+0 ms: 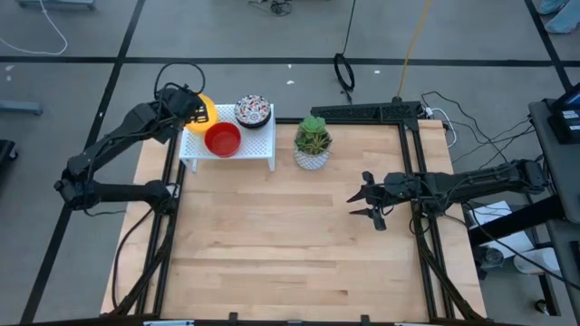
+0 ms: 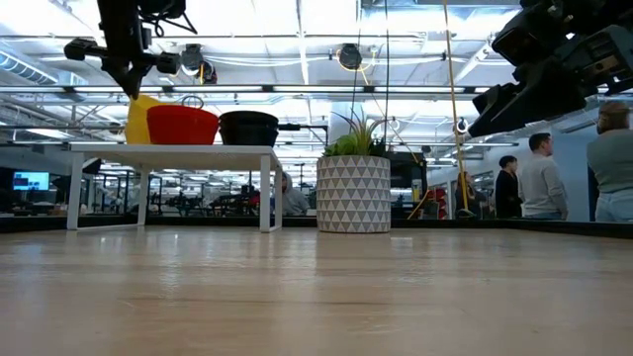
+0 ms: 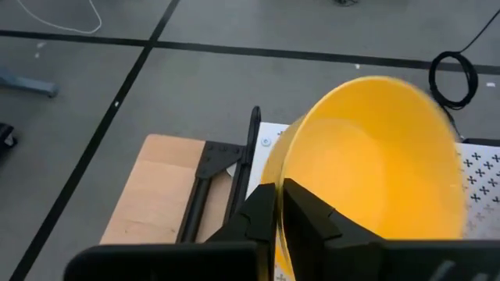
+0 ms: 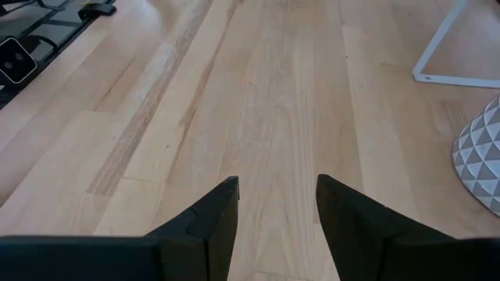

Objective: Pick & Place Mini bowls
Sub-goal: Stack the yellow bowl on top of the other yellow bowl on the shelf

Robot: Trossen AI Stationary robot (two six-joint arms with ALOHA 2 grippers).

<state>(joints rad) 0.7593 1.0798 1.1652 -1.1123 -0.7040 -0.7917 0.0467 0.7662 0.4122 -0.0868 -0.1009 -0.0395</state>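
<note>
From above, the left gripper (image 1: 192, 109) is pinching the rim of the yellow bowl (image 1: 206, 110) at the white shelf's (image 1: 256, 145) outer end, the end away from the potted plant (image 1: 313, 141). A red bowl (image 1: 222, 139) and a floral-patterned bowl (image 1: 252, 110) sit on the shelf, both between the yellow one and the plant. The right gripper (image 1: 370, 201) hangs over bare bench (image 1: 272, 244), fingers spread and empty, probably just waiting.

At bench level, the yellow bowl (image 2: 140, 121) tips up on edge beside the red bowl (image 2: 182, 125), with the left gripper (image 2: 127, 77) coming down onto it; a rim grip would naturally tilt it like that. A dark-looking bowl (image 2: 248, 128) stands nearer the plant (image 2: 353, 180).

Left wrist camera: the fingers are clamped on the yellow bowl's (image 3: 375, 164) wall, one inside, one outside.

Right wrist camera: parted fingers, wood below, the plant's pot (image 4: 478, 160) just beside.
</note>
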